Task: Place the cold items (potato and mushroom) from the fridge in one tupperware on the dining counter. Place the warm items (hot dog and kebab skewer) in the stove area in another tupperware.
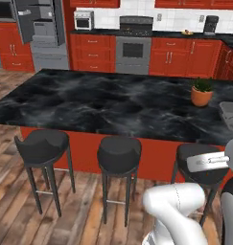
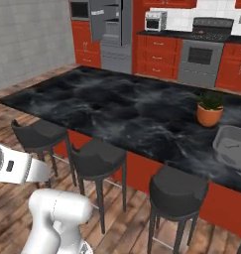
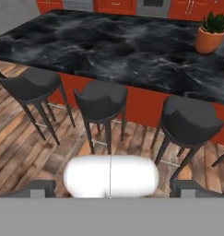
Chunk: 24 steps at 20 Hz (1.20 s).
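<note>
While my gripper (image 3: 111,186) hangs released, jaws wide and holding nothing, three round matte stools (image 3: 100,99) stand just past it at twelve o'clock; beyond them runs the glossy, marbled black counter (image 3: 109,46), a terracotta plant pot (image 3: 209,39) at two o'clock; the fridge (image 1: 41,28) stands open at eleven; I cannot make out potato or mushroom inside; I judge the potato firm and heavy, gripped across its middle, the mushroom light and bruisable.

potted plant (image 1: 202,92), three stools (image 1: 119,155), sink (image 2: 232,145)
</note>
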{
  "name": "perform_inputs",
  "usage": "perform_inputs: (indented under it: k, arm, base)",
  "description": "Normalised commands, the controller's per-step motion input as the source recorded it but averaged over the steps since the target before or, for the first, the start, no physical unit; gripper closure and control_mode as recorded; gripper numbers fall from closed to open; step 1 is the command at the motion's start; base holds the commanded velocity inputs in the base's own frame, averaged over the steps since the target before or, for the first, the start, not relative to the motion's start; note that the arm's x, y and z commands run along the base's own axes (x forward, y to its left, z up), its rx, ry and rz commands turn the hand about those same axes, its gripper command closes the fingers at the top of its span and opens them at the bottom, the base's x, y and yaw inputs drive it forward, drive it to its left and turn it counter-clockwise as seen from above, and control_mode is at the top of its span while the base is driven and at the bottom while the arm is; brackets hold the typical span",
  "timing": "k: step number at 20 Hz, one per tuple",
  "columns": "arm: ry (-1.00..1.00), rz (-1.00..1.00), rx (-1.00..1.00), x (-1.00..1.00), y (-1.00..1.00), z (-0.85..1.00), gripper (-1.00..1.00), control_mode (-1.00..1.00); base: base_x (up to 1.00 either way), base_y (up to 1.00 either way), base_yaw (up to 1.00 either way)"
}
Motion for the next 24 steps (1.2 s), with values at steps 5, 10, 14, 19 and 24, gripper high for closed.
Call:
perform_inputs:
  k: [5, 10, 14, 19, 24]
  arm:
    - [0.0, 0.0, 0.0, 0.0, 0.0, 0.0, -1.0, 1.0]
    - [0.0, 0.0, 0.0, 0.0, 0.0, 0.0, -1.0, 1.0]
    - [0.0, 0.0, 0.0, 0.0, 0.0, 0.0, -1.0, 1.0]
    - [0.0, 0.0, 0.0, 0.0, 0.0, 0.0, -1.0, 1.0]
    - [0.0, 0.0, 0.0, 0.0, 0.0, 0.0, -1.0, 1.0]
  base:
    - [0.0, 1.0, 0.0]
    - [0.0, 1.0, 0.0]
    - [0.0, 1.0, 0.0]
    - [0.12, 1.0, 0.0]
    - [0.32, 1.0, 0.0]
